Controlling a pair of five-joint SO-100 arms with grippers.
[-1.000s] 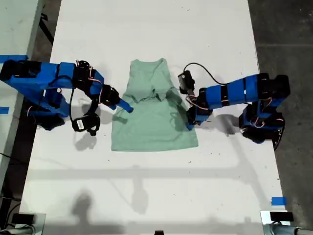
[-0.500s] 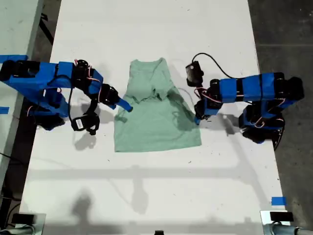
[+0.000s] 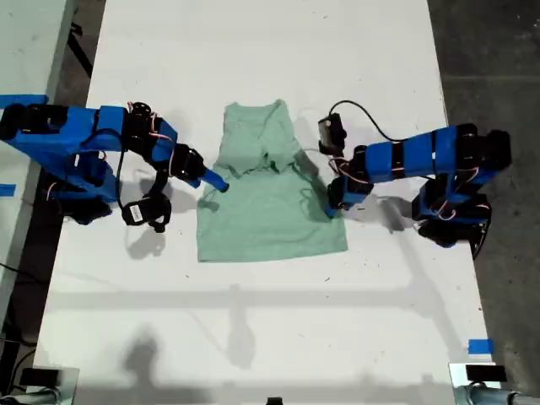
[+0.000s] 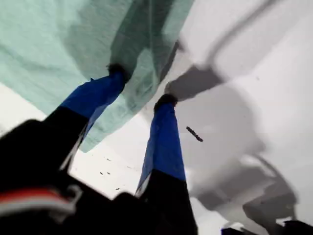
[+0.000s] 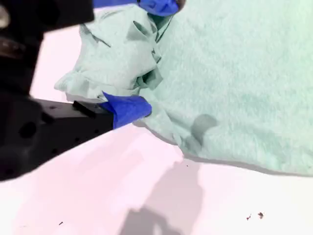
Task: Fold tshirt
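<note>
You're looking at a long white counter [image 3: 253, 321] with the tshirt [image 3: 270, 211] lying near its middle, between the two blue arms. The tshirt is pale mint green and plain. Its lower body lies flat, and it narrows toward the neck end at the far side of the exterior view. Both sleeve areas are folded in over the chest, which leaves a wrinkled, bunched band across the upper part.

My first gripper [image 3: 332, 202] is at the tshirt's edge on the exterior view's right. In its wrist view the gripper [image 4: 142, 85] has its jaws apart and straddles the hem. One fingertip [image 4: 116, 72] presses on the cloth [image 4: 49, 49]. The other sits right at the edge, and you probably can't tell whether it rests on cloth or on bare counter, because shadow covers that spot.

My second gripper [image 3: 215, 181] is at the opposite edge, on the exterior view's left. Its wrist view shows the gripper [image 5: 151, 56] with jaws wide apart and a crumpled fold of the tshirt [image 5: 234, 88] between them, not squeezed. The upper finger is cut off by the frame.
</note>
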